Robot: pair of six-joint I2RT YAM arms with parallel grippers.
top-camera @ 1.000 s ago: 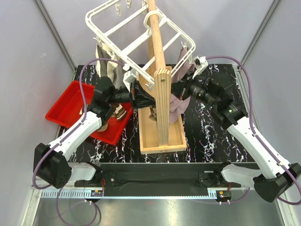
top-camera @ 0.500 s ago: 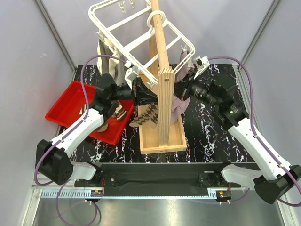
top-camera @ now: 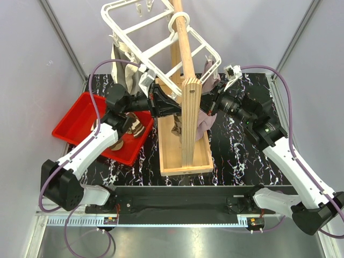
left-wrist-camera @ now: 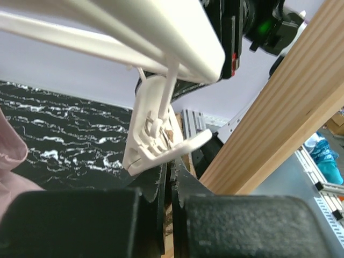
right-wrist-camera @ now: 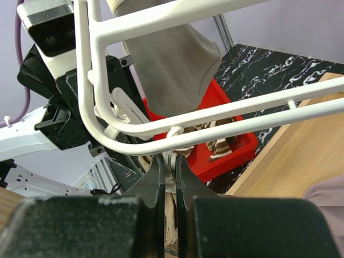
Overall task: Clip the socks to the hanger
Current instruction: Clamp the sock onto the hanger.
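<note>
Some socks (top-camera: 135, 128) in red bin (top-camera: 71, 127)

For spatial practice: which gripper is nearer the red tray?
Left. The left gripper sits just right of the red tray; the right gripper is farther off, beyond the wooden stand.

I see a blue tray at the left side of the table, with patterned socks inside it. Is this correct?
No: the tray is red, as the top external view shows. Left side and patterned socks inside are right.
</note>
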